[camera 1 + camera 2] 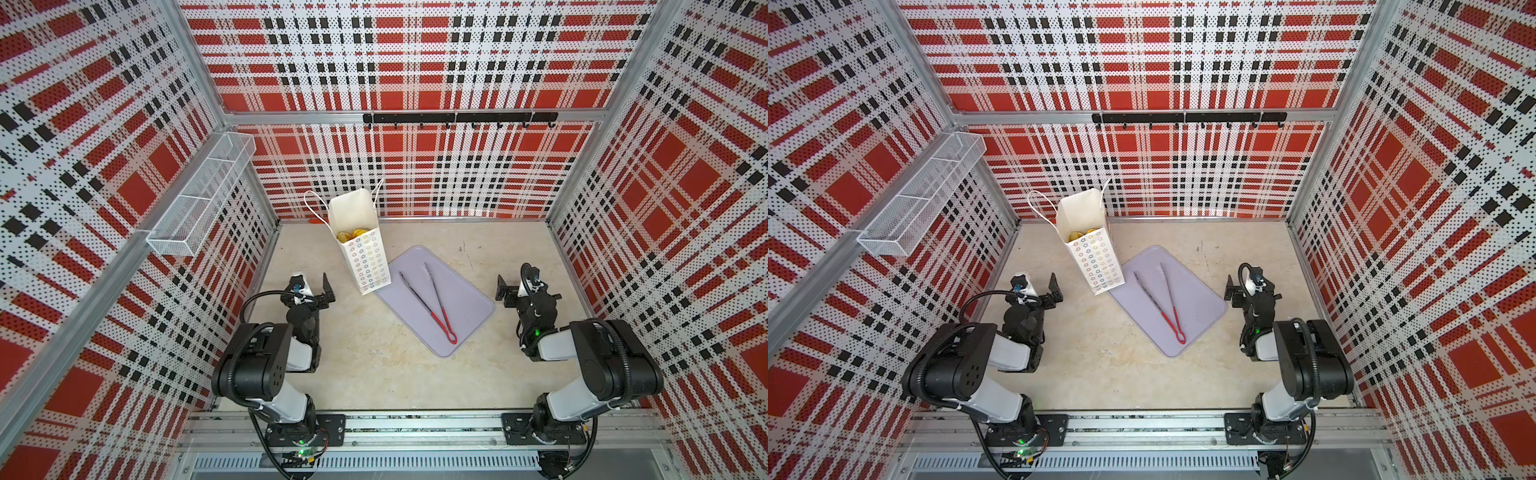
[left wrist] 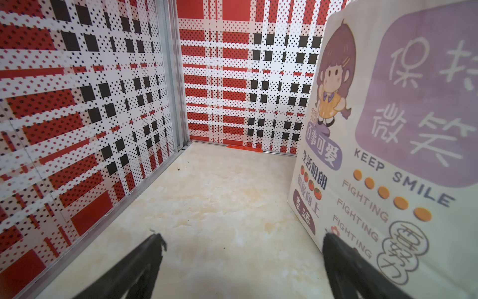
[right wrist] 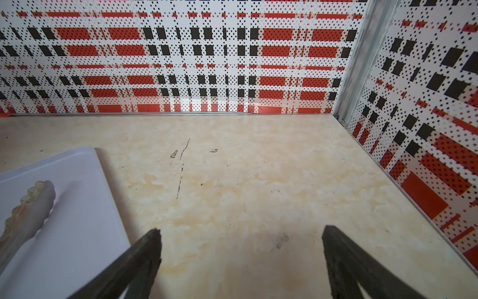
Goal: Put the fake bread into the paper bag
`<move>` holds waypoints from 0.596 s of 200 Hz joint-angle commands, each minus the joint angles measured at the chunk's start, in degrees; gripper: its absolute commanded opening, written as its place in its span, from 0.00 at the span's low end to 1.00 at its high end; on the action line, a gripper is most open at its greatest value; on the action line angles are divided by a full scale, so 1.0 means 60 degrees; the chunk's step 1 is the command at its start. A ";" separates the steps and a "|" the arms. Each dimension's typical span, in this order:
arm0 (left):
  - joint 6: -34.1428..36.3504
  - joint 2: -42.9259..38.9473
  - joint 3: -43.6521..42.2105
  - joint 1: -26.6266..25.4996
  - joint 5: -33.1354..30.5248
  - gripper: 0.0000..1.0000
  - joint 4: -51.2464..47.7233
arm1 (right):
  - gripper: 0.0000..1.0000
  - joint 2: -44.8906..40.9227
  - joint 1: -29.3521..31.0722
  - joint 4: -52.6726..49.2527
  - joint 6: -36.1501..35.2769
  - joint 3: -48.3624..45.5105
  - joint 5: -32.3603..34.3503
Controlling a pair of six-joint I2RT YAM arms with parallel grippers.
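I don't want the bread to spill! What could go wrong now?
1. The tall bag stands right beside the open left gripper. A sideways swing might tip it and spill the bread inside.
2. Its loose handle sticks out and could snag on a passing arm.

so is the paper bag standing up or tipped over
Upright: the paper bag stands on its base, mouth open, fake bread visible inside.

one paper bag [image 1: 368,266]; one tray [image 1: 471,305]; one pair of tongs [image 1: 434,318]; one mesh basket [image 1: 199,195]; one hook rail [image 1: 459,118]; two robot arms [image 1: 257,361]; fake bread [image 1: 351,237] mostly hidden, can't count
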 commanded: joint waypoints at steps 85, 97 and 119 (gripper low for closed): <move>0.0020 -0.0042 0.0067 0.0090 -0.0052 0.98 0.0091 | 1.00 0.0058 -0.0073 0.0103 -0.0152 0.0026 -0.0036; -0.0006 -0.0035 0.0072 0.0118 0.0001 0.98 0.0054 | 1.00 0.0052 -0.0071 0.0117 -0.0163 0.0024 -0.0043; -0.0011 -0.0043 0.0071 0.0117 0.0002 0.98 0.0054 | 1.00 0.0060 -0.0081 0.0096 -0.0163 0.0021 -0.0051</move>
